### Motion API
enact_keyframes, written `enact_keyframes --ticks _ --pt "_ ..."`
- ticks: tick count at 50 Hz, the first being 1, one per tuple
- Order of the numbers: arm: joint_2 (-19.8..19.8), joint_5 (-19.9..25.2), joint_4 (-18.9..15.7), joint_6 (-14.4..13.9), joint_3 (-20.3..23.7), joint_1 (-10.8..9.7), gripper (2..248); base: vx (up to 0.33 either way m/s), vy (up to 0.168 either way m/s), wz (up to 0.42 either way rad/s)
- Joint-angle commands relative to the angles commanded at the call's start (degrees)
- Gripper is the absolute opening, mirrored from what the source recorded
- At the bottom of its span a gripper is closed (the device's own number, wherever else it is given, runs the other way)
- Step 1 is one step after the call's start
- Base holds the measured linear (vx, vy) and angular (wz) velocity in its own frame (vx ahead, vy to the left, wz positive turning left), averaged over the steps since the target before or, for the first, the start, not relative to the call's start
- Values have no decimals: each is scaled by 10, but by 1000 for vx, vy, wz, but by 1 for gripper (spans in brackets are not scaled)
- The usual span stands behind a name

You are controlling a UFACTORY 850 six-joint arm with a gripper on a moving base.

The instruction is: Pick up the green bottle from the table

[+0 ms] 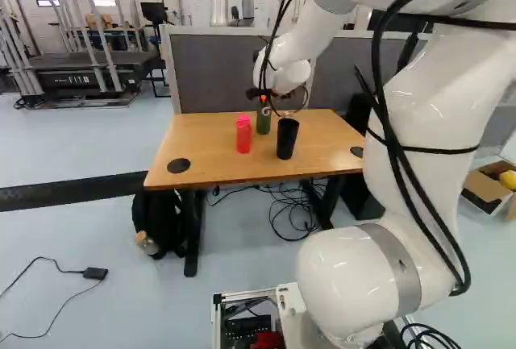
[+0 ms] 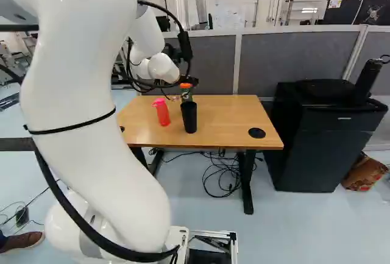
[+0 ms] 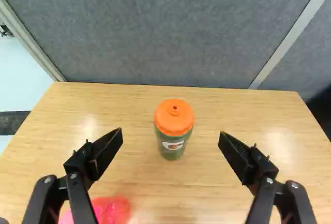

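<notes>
Nearest, at the right of the left base view, one open cardboard box (image 1: 486, 190) holds a yellow thing (image 1: 508, 179). Three containers stand upright on the one table (image 1: 193, 168): one black cup (image 1: 287, 139) (its contents I can't make out), one red bottle (image 1: 243, 135) with a pink cap to its left, and, farther back, one green bottle (image 3: 172, 145) under an orange cap. The gripper (image 2: 181, 85) has its two fingers spread wide, the green bottle ahead between them, untouched.
</notes>
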Motion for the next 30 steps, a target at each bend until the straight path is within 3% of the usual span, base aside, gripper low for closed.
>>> enact_keyframes --ticks 30 --pt "-81 -13 0 0 -54 -1 247 0 0 0"
